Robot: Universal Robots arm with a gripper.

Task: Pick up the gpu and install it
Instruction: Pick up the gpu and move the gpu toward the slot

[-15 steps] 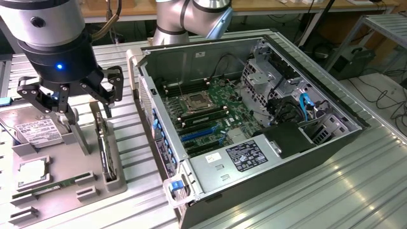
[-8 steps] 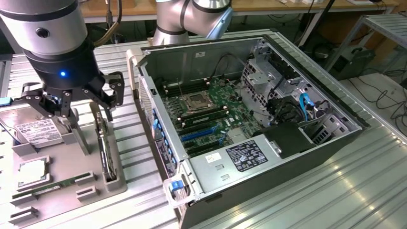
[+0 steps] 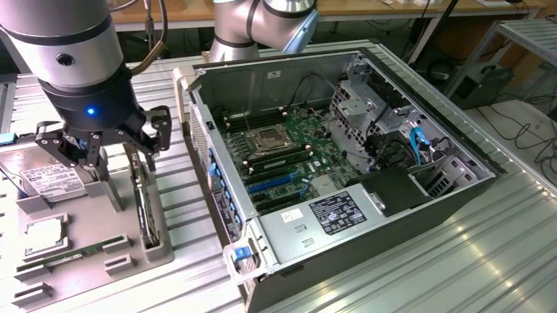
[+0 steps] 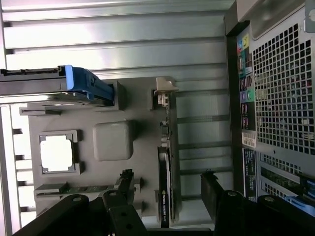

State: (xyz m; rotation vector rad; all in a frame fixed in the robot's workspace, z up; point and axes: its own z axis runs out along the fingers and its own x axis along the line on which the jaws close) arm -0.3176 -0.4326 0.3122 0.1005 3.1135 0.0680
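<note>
The gpu (image 3: 146,208) is a thin dark card standing on its edge in a slot at the right side of a grey parts tray (image 3: 91,225). In the wrist view the gpu (image 4: 166,169) appears edge-on, with its pale metal bracket (image 4: 165,91) at the far end. My gripper (image 3: 109,153) hangs open just above the card. Its two black fingers (image 4: 127,183) stand on either side of the card's edge without touching it, and my gripper (image 4: 170,187) holds nothing.
The open computer case (image 3: 435,195) lies at the exterior view's right, with the motherboard's blue slots (image 3: 274,184) exposed. The tray also holds a hard drive (image 3: 48,177), a processor (image 3: 42,235) and a green memory stick (image 3: 74,255). Ribbed metal table (image 3: 452,261) lies around.
</note>
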